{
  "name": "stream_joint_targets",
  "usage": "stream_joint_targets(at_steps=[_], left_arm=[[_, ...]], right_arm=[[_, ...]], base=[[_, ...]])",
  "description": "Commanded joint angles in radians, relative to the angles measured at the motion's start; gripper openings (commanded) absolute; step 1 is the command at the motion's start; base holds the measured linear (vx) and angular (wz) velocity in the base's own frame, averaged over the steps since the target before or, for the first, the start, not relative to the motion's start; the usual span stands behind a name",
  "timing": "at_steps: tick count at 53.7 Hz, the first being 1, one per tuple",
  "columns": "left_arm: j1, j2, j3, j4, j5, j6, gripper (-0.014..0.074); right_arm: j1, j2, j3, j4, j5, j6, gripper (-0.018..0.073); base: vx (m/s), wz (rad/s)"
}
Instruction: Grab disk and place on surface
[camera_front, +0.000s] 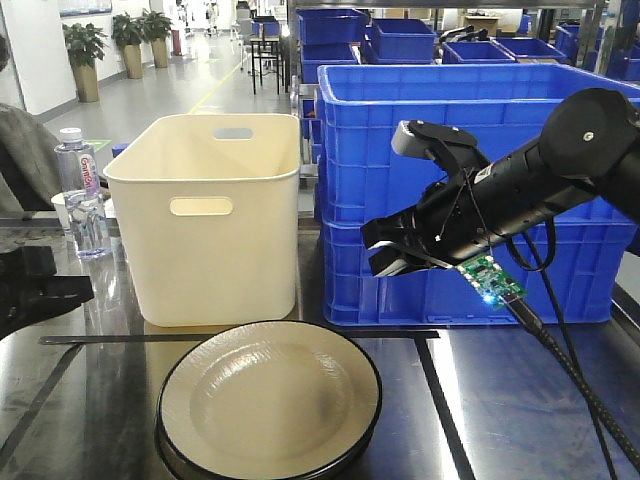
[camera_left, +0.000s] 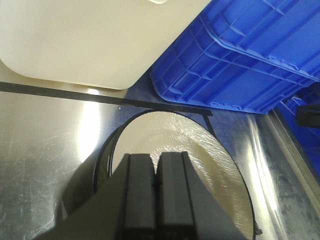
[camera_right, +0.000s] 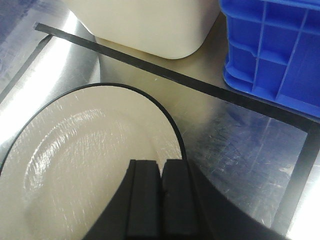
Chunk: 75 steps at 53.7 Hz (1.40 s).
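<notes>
The disk (camera_front: 268, 400) is a cream plate with a black rim, lying on top of a stack on the surface (camera_front: 520, 400), a glossy metal tabletop. In the left wrist view my left gripper (camera_left: 156, 157) is shut with nothing between its fingers, hanging over the disk (camera_left: 215, 165); extra rims show at the stack's left side. My right gripper (camera_right: 161, 162) is also shut and empty, above the right edge of the disk (camera_right: 85, 150). In the front view the right gripper (camera_front: 388, 252) hovers high, right of the disk.
A cream bin (camera_front: 215, 215) stands behind the disk, with stacked blue crates (camera_front: 470, 190) to its right. A water bottle (camera_front: 80, 195) is at the far left. Black tape lines (camera_front: 240, 337) cross the tabletop behind and beside the stack.
</notes>
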Motion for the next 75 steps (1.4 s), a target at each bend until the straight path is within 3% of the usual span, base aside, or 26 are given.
stream_joint_targets(at_steps=[1, 25, 34, 39, 49, 56, 64, 68, 75], left_arm=[[-0.001, -0.028, -0.031, -0.053, -0.034, 0.004, -0.0008], [-0.001, -0.032, -0.031, -0.039, -0.061, 0.025, -0.0008], [-0.027, -0.098, -0.023, 0.127, -0.074, 0.016, -0.0008], [-0.047, -0.170, 0.034, 0.210, -0.172, -0.060, -0.0008], [-0.083, -0.367, 0.294, 0.408, -0.440, -0.278, -0.0008], [-0.120, -0.538, 0.501, 0.647, -0.545, -0.460, -0.0008], [-0.130, -0.748, 0.685, 0.943, -0.640, -0.735, -0.0008], [-0.129, -0.826, 0.750, 1.014, -0.671, -0.785, -0.0008], [-0.129, -0.932, 0.829, 1.027, -0.719, -0.776, -0.0008]], right_arm=[[-0.006, -0.055, -0.034, 0.022, -0.058, -0.005, -0.0012], [-0.006, -0.055, -0.034, 0.022, -0.058, -0.005, -0.0011], [-0.006, -0.055, -0.034, 0.022, -0.058, -0.005, -0.0008], [-0.006, -0.055, -0.034, 0.022, -0.058, -0.005, -0.0008], [-0.006, -0.055, -0.034, 0.022, -0.058, -0.005, -0.0008], [-0.006, -0.055, -0.034, 0.022, -0.058, -0.005, -0.0008], [-0.006, -0.055, -0.034, 0.022, -0.058, -0.005, -0.0008], [-0.006, -0.055, -0.034, 0.022, -0.058, -0.005, -0.0008], [-0.006, -0.055, -0.034, 0.022, -0.058, -0.005, -0.0008]], base=[[0.00, 0.00], [0.00, 0.00], [0.00, 0.00], [0.00, 0.00], [0.00, 0.00], [0.00, 0.00], [0.00, 0.00], [0.00, 0.00], [0.00, 0.00]])
